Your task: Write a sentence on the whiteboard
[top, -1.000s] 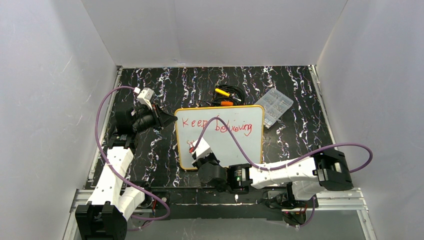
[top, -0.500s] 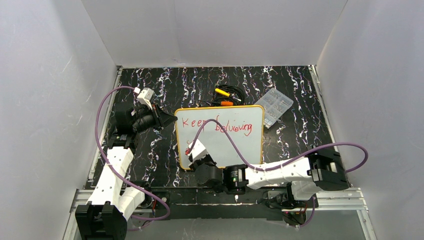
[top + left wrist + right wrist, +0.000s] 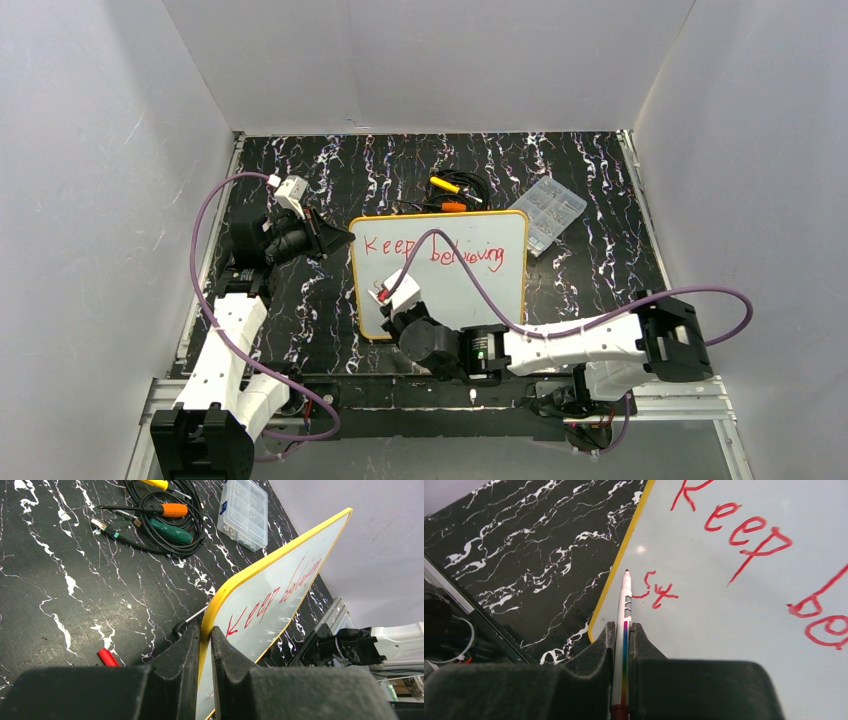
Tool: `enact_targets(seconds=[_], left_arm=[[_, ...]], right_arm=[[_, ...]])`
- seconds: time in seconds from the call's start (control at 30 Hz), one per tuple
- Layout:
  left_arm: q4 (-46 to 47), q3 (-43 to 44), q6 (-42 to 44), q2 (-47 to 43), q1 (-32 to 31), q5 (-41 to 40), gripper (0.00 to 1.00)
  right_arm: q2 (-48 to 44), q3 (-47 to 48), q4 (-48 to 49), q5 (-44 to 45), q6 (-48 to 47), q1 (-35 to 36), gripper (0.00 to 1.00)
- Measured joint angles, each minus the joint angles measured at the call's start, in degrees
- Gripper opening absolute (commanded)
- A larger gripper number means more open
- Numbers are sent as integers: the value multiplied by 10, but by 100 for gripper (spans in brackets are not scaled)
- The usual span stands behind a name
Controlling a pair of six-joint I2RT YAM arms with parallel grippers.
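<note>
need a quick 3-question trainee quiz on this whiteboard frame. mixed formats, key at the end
1. True or false: the left gripper is clamped on the yellow rim of the whiteboard.
2. Multiple choice: the right gripper holds A) a marker B) an eraser C) nothing.
3. Fill in: the first word of the red lettering reads ____.
Key: 1 true; 2 A; 3 Keep.
</note>
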Motion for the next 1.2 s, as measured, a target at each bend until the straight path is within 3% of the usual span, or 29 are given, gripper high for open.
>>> enact_targets(seconds=[0.43,1.2], left_arm=[[0,0,0,0,0,0,0],[0,0,2,2,0,-2,0]], right_arm=[[-78,-49,-59,26,33,-1,1],[-66,-59,-58,36,43,-27,1]])
